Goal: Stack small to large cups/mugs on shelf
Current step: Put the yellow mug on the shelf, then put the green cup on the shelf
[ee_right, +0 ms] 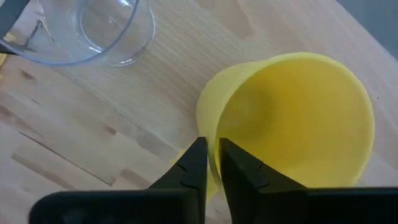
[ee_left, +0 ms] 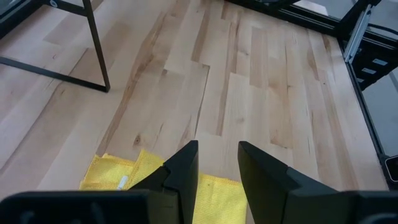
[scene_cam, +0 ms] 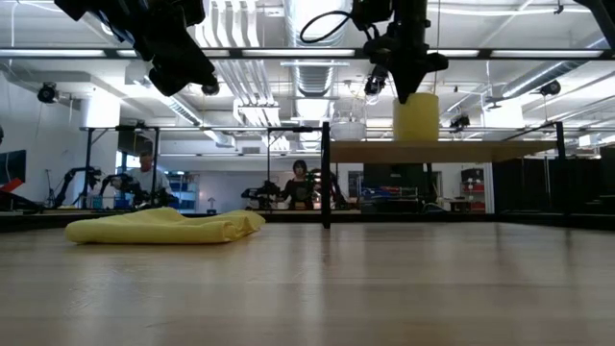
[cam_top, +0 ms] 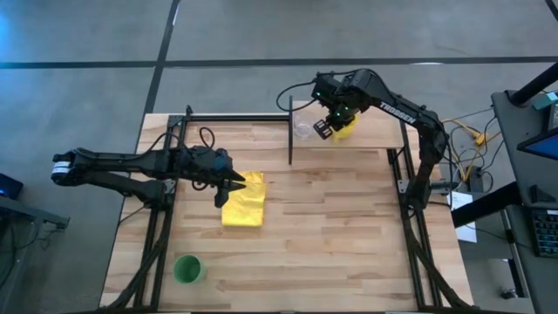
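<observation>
The right arm reaches across the far side of the table with its wrist bent down, so the right gripper hangs over the shelf with its fingers pointing at the plank. Its two fingers are drawn close together, pinching the near rim of the yellow mug, one finger inside the wall and one outside. The mug stands upright on the shelf directly beneath the gripper. The clear cup also stands on the shelf, just beside the mug and apart from it, off to one side of the fingers. The left arm stretches out low and nearly level over the tabletop, and the left gripper hovers with its fingers spread, right above the edge of the yellow cloth. The green cup stands on the tabletop near the front edge, well away from both grippers.
</observation>
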